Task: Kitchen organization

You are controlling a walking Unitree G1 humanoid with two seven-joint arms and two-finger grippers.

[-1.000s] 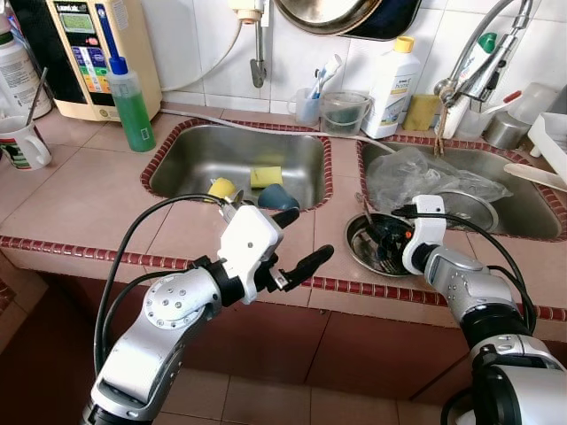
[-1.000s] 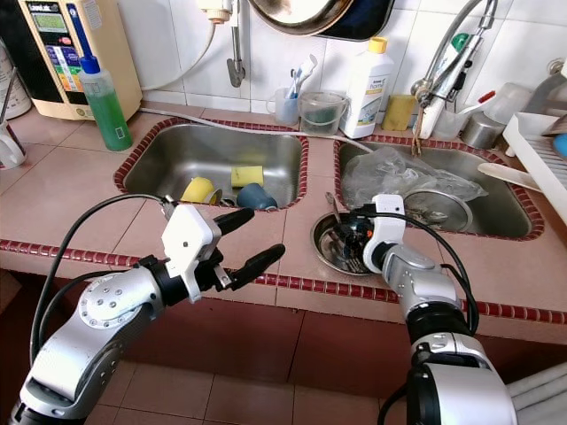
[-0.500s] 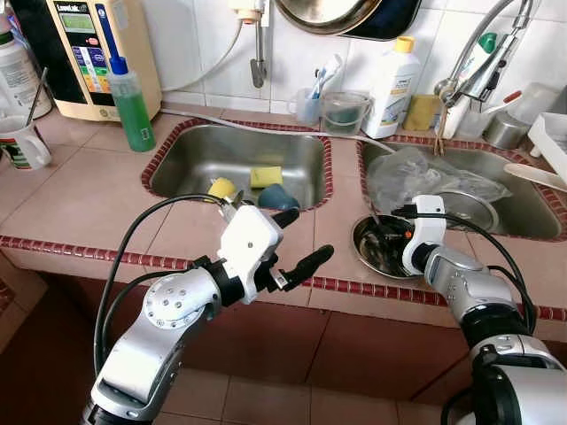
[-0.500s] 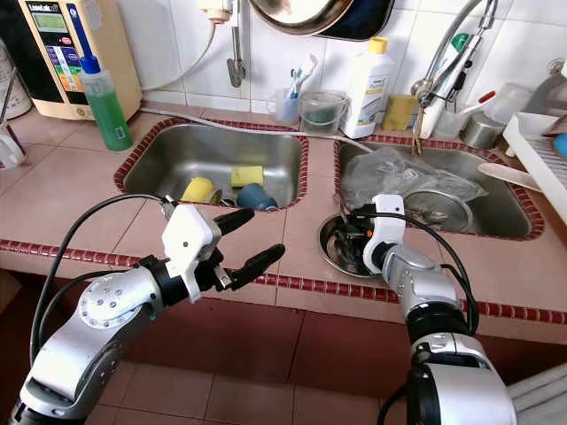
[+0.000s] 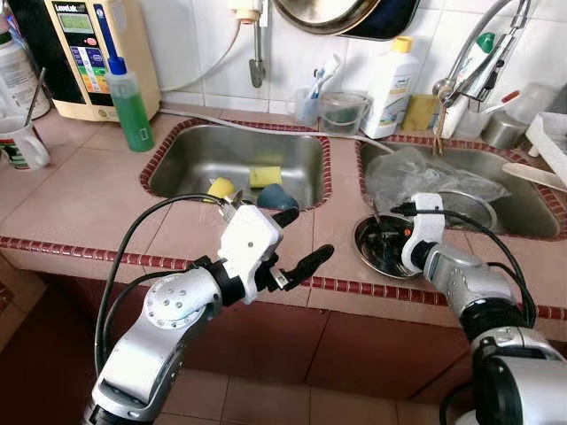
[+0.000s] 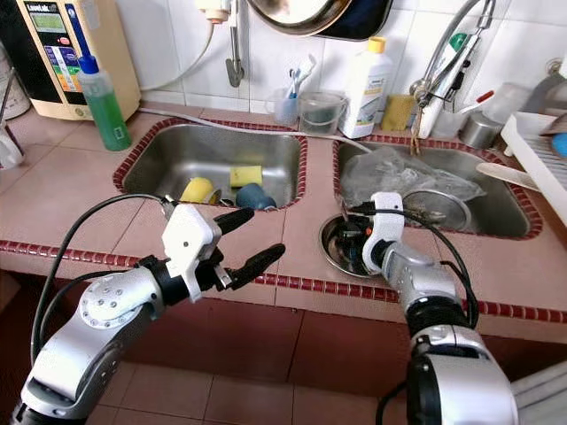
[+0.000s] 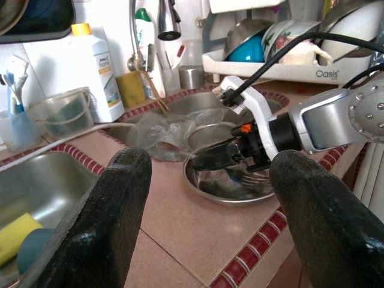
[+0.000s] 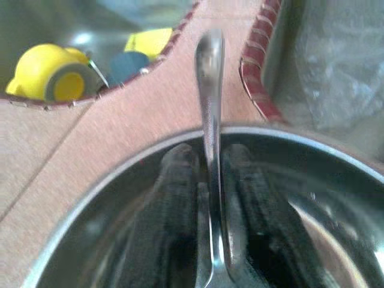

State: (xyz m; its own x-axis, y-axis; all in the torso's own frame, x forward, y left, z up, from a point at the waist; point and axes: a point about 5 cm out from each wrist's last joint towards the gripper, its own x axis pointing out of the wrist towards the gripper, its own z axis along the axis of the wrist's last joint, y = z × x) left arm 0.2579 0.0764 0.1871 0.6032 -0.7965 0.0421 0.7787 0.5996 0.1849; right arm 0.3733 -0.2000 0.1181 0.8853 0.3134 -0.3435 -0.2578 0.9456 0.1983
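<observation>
Tiled in pink with a red edging, the kitchen bench point(image 5: 80, 199) carries two steel sinks, and between them, toward the front edge, sits a shallow steel bowl point(image 5: 386, 245). The right hand point(image 5: 396, 237) is down inside that bowl, its two black fingers point(image 8: 171, 198) narrowed on either side of a piece of steel cutlery point(image 8: 210, 150); the handle stands up between them and leans toward twelve o'clock over the rim. Whether the pads truly pinch the metal I cannot tell, since the wrist picture is soft there.

The left hand point(image 5: 295, 241) hovers spread wide and holding nothing over the front of the bench, at about nine o'clock from the bowl.

Risks, as I judge them: the handle is thin, smooth and round-edged, so a light pinch could let it swivel or slide out during a lift and clatter back into the bowl. The bowl itself is light and lies near the bench lip at six o'clock; a sideways drag by the fingers could skate it toward the edge and off. At one o'clock, a crumpled clear plastic bag point(image 5: 416, 173) spills over the right sink point(image 5: 523, 217) close by, and a lift swung that way could snag it. The left sink point(image 5: 239, 159), holding a yellow sponge, a yellow cup and a blue cup point(image 5: 276, 197), lies at ten o'clock, well apart.
</observation>
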